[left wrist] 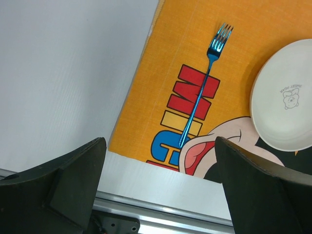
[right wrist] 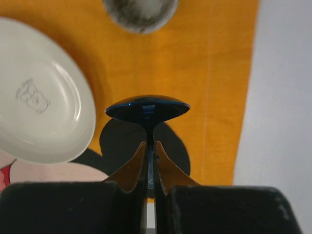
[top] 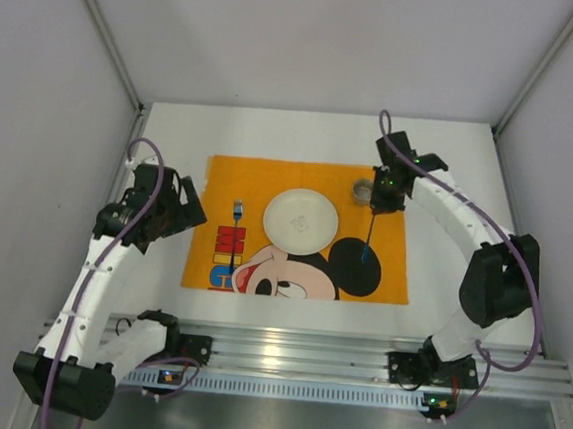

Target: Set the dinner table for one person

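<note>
The right gripper (right wrist: 149, 168) pinches the glossy blue metal spoon (right wrist: 147, 108), which hangs at 3 o'clock of the round white plate (top: 300, 222). Its long axis runs toward 6 o'clock, over the orange placemat. The left gripper (left wrist: 160, 144), spread and empty, is farther.

White links (top: 446, 203), black joints (top: 497, 273), purple cables (top: 144, 147); black left hand (left wrist: 158, 183), right hand (right wrist: 150, 168).

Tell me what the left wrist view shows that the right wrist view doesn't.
Only left wrist: the blue fork lying on the orange placemat, the open left tool, and the aluminium rail. Only right wrist: the blue spoon clamped in the right tool, and a blurred grey cup at the top edge. Both: the white plate, the placemat and bare dinner table.
</note>
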{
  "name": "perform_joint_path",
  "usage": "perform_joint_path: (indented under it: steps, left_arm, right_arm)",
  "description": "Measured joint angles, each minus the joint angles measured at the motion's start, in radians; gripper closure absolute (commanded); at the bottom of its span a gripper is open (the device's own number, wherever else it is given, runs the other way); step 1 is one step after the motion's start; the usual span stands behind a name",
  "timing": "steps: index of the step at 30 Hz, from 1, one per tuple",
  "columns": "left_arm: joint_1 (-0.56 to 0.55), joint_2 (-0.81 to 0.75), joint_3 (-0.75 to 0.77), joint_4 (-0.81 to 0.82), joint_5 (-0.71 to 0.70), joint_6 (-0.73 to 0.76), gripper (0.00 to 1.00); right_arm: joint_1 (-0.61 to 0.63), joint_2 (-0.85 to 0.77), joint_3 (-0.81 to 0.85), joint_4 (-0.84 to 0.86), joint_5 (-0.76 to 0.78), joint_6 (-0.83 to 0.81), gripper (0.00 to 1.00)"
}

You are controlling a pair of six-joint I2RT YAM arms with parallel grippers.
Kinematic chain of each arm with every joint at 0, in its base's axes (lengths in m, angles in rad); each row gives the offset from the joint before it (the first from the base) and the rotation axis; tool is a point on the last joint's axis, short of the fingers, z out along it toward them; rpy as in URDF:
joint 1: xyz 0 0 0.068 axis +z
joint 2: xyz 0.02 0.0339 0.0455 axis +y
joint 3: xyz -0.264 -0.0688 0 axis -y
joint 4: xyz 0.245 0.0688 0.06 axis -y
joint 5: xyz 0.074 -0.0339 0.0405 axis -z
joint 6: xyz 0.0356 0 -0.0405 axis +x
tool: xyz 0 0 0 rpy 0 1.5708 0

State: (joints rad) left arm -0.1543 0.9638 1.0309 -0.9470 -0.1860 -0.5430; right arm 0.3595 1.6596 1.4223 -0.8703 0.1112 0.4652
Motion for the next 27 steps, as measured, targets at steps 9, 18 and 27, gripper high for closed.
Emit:
perform_joint_path:
  steps: [9,18,27]
  left_arm:
    - [0.0,-0.084,0.062,-0.058,0.001,0.0,0.02]
    - [0.0,-0.141,0.123,-0.152,-0.031,-0.001,0.02]
    - [0.0,-0.15,0.156,-0.2,-0.048,0.0,0.02]
  right_arm:
    - [0.163,0.103,-0.074,0.011,-0.042,0.071,1.0]
    - [0.164,0.195,-0.09,0.086,-0.066,0.117,1.0]
    - [0.164,0.253,-0.09,0.103,-0.06,0.135,0.82]
